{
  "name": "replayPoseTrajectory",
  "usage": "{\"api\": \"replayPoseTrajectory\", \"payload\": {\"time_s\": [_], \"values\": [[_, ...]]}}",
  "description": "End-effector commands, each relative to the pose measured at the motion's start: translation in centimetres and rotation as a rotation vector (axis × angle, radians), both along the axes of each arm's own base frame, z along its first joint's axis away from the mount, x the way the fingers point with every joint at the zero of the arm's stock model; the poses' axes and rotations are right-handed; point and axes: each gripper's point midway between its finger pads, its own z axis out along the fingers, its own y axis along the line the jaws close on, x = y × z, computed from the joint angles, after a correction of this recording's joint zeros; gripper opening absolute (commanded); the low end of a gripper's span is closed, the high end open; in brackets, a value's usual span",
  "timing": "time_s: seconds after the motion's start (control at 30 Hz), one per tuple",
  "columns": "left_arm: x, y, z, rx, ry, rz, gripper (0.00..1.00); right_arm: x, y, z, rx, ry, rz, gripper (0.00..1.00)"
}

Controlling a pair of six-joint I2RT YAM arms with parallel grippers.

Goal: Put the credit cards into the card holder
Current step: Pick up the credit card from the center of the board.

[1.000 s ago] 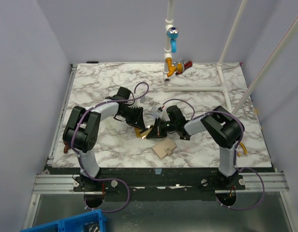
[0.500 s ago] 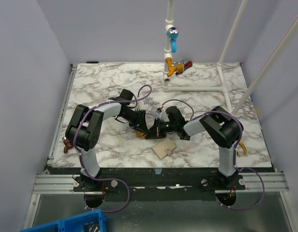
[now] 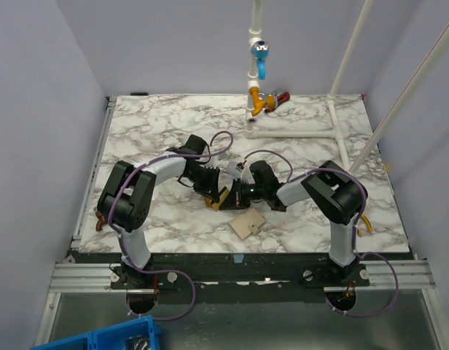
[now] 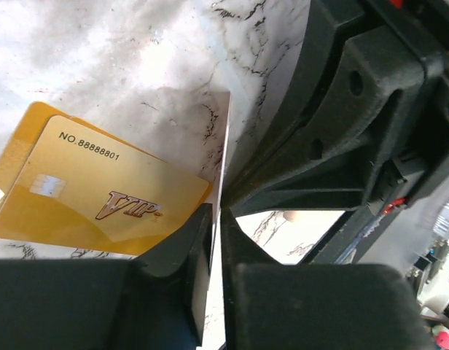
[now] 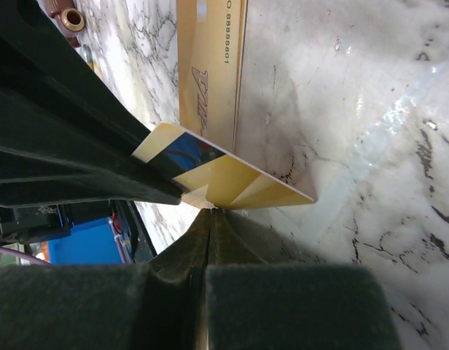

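A thin shiny card point(image 3: 225, 195) is held tilted above the marble between both grippers. In the right wrist view its upper face point(image 5: 232, 182) looks yellow with a dark stripe. In the left wrist view it shows nearly edge-on point(image 4: 223, 157). My left gripper point(image 3: 214, 189) is shut on one end point(image 4: 215, 219). My right gripper point(image 3: 237, 194) is shut on the opposite edge point(image 5: 211, 210). A gold card marked VIP point(image 4: 86, 197) lies flat on the table under them, also in the right wrist view point(image 5: 210, 65). The beige card holder point(image 3: 246, 223) lies just in front. The black card is out of view.
A white pipe frame point(image 3: 297, 128) with blue and orange fittings point(image 3: 259, 98) stands at the back of the marble table point(image 3: 151, 117). Small orange items sit at the right edge point(image 3: 366, 223) and the left edge point(image 3: 100, 219).
My left gripper has moved right to meet the right gripper and now grips the raised card's other end. The right gripper has stayed put with the card.
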Motion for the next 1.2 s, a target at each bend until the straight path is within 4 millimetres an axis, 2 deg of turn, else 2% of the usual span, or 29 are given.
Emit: {"api": "replayPoseTrajectory", "payload": {"time_s": [0.0,0.1,0.23,0.3,0.43,0.6,0.73,0.87,0.97,1.07,1.17], "values": [[0.4,0.2,0.1,0.088,-0.076,-0.027,0.07,-3.5,-7.3,-9.6,-0.404,0.139,-0.086,0.01],[0.4,0.1,0.1,0.090,-0.078,-0.037,0.00,-3.4,-7.2,-9.2,-0.396,0.132,-0.085,0.01],[0.0,-0.3,0.7,0.058,-0.068,-0.056,0.00,-3.1,-7.0,-8.1,-0.374,0.113,-0.086,0.01],[-0.3,-0.7,1.8,0.011,-0.053,-0.069,0.00,-2.6,-6.9,-6.7,-0.341,0.097,-0.091,0.08],[-0.3,-1.9,5.4,-0.115,-0.039,-0.091,0.00,-0.8,-7.2,-1.9,-0.237,0.034,-0.119,0.36],[0.2,-3.4,13.1,-0.337,-0.072,-0.124,0.00,0.2,-7.3,4.2,-0.095,-0.050,-0.137,0.55],[0.1,-3.9,17.6,-0.472,-0.082,-0.135,0.00,0.5,-6.4,9.7,0.066,-0.132,-0.143,0.60],[-0.3,-3.9,19.9,-0.558,-0.070,-0.122,0.00,0.7,-6.0,16.2,0.254,-0.244,-0.157,0.61],[-0.3,-3.7,21.2,-0.613,-0.053,-0.100,0.00,0.8,-6.2,20.4,0.344,-0.339,-0.174,0.61],[-0.7,-3.6,22.7,-0.654,-0.063,-0.103,0.00,1.3,-6.4,23.5,0.394,-0.426,-0.194,0.61],[-1.3,-3.4,23.7,-0.685,-0.072,-0.110,0.00,1.9,-6.4,25.1,0.418,-0.470,-0.214,0.61]]}}
